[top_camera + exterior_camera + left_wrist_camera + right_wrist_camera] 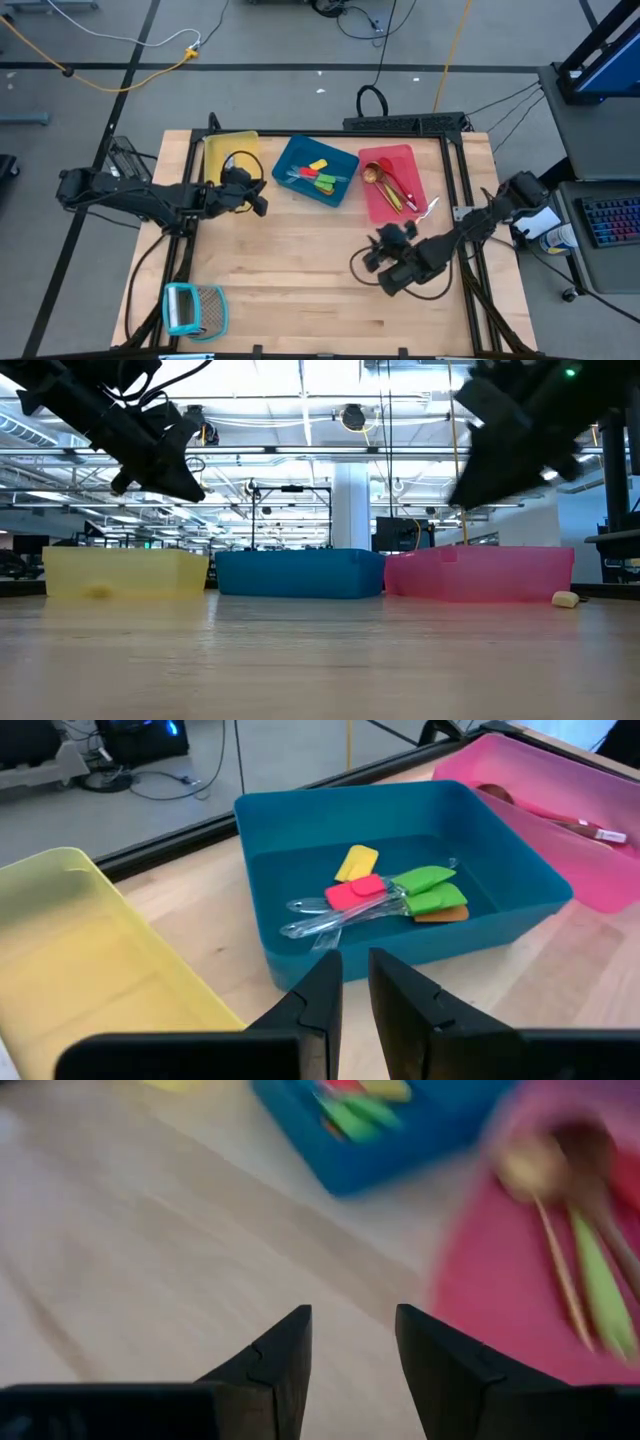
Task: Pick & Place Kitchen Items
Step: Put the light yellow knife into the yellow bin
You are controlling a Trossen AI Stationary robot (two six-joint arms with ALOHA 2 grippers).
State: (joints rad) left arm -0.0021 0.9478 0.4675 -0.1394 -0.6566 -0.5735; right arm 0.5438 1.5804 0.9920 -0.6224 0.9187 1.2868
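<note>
Spatulas [322, 178] lie in the blue tray [290, 160], spoons [378, 180] in the red tray [400, 152]. Left tool [258, 203], narrowly parted and empty, hovers beside the yellow tray [215, 150]. Right tool [377, 252], open and empty, hangs above the table [300, 260].

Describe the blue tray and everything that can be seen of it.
The blue tray is a rectangular, plastic-looking bin with raised walls and rounded corners, sitting upright on the wooden table, turned slightly askew, between the yellow tray and the red tray. It appears to touch the red tray but not the yellow one. Inside lie small spatulas with green, pink, yellow and orange heads on clear-looking handles. No pincer touches it.
</note>
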